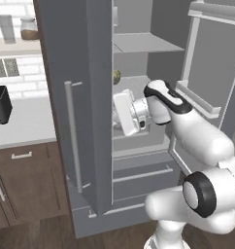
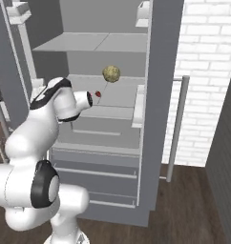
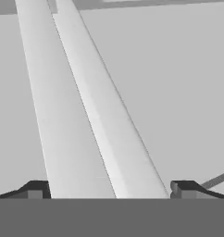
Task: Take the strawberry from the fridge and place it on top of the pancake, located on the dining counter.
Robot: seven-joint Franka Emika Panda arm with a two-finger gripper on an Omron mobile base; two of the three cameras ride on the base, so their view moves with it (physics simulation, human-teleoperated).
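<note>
A white arm reaches into the open fridge (image 2: 151, 119), its gripper (image 3: 109, 192) spread wide with a white upright strip between the two dark fingertips (image 3: 37, 190), which the hand view shows standing far apart against the pale grey inner side of the left fridge door. Just beyond the wrist, in the right base view, the strawberry (image 2: 98, 94) sits on a middle shelf (image 2: 117, 97), a small red speck close to the hand; a lumpy yellowish-green ball (image 2: 111, 73) rests farther back on the same shelf. The risk, as it looks from here: the berry is tiny and the hand view carries no red at all (the fingers seem aimed at the inner side of the left door), so a closing could miss it or nudge it away, or the broad hand could knock the ball. The left base view offers the gripper's white body side-on and a sliver of the ball past the door edge, but hides the berry, which the right base view supplies.
</note>
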